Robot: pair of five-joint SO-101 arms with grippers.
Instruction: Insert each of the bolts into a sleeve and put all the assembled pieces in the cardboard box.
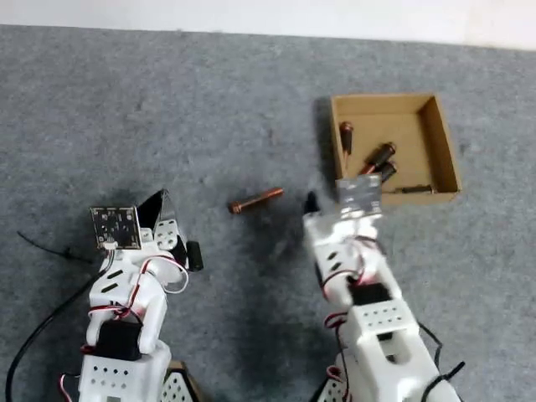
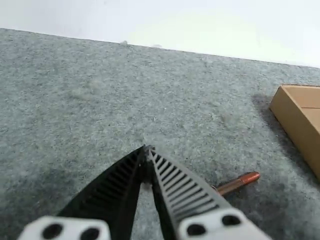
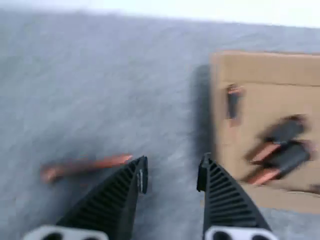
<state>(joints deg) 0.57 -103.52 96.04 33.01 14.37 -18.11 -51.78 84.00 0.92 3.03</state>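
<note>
Right gripper (image 3: pixel 172 172): hanging released low over the mat (image 1: pixel 126 109), jaws partly open, nothing between them.
Left gripper (image 2: pixel 148 152): sitting clenched, tips pressing together on nothing at all.
Bolt (image 1: pixel 256 200): lying flat on the mat between the two grippers, near the right gripper's open jaws and well apart from the box.
Bolt's look: showing as slim, long and copper-coloured, bare along its length with no sleeve on it, and seeming a touch thicker at one end.
Bolt's handling: I'm judging it stiff, light and hard. It's round and smooth, so it's likely rolling away or slipping if it's pinched off-centre.
Where to grip: I'm reckoning mid-shank is best, with the jaws closing square across its length. That's leaving an end free for a sleeve.
Box (image 1: pixel 444 142): standing open-topped just beyond the right gripper, on the side away from the bolt.
Pieces (image 1: pixel 378 157): lying loose on the box floor. Two copper bolts are wearing dark sleeves side by side, and a third is resting apart nearer the far corner.
Thin item by the box's near wall: staying too small to tell.
</note>
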